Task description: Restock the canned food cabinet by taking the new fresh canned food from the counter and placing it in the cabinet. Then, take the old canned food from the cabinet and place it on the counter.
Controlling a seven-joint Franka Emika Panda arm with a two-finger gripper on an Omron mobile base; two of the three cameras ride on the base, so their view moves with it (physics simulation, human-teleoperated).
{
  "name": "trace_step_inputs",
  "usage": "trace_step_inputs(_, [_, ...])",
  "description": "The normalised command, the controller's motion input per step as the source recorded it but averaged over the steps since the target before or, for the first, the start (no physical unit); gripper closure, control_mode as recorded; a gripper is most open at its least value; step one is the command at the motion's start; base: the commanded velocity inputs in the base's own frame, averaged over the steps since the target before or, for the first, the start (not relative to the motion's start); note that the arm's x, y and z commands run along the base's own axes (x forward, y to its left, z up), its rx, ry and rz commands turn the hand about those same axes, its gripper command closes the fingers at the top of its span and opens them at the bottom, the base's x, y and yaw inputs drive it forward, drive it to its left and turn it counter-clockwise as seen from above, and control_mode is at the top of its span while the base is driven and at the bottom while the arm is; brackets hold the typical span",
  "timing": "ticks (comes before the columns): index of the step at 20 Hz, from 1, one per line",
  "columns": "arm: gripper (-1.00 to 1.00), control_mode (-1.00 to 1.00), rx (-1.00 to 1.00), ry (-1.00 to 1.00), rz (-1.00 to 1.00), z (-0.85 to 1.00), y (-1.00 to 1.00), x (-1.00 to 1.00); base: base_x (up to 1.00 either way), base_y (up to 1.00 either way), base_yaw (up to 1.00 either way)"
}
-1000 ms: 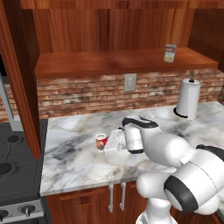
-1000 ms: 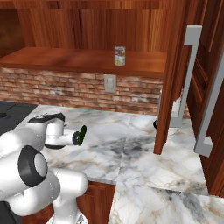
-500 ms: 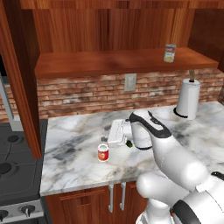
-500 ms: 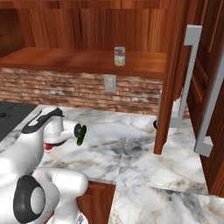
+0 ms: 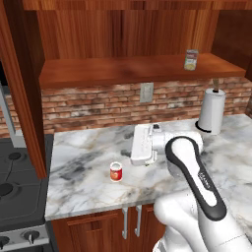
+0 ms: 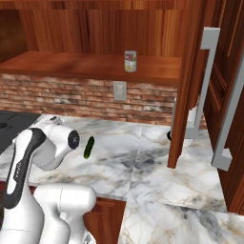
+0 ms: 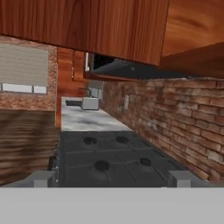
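The old canned food [image 5: 115, 172] stands upright on the surface [image 5: 88, 162], near a cucumber and close to the front edge. The new fresh canned food [image 5: 191, 59] stands on the shelf of the cabinet [image 5: 133, 69]. The pincer [image 5: 142, 144] hangs just beside the red can, turned sideways toward the stove [image 7: 113, 162]; its fingers are wide apart. A low swing of the arm could probably knock the can over the edge.

Claw [image 5: 134, 147] jaw gap wide open; paper towel roll [image 6: 192, 125] mostly behind cabinet side panel [image 6: 183, 95].
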Motion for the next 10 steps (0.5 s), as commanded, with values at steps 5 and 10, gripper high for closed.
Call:
trace_step_inputs(5, [-1.00, -1.00, -0.11, -0.15, -0.03, 1.00, -0.03, -1.00, 0.00, 0.00, 0.00])
trace_step_inputs(10, [-1.00, -1.00, 0.12, -0.03, -0.15, 1.00, -0.74, -0.99, 0.00, 0.00, 0.00])
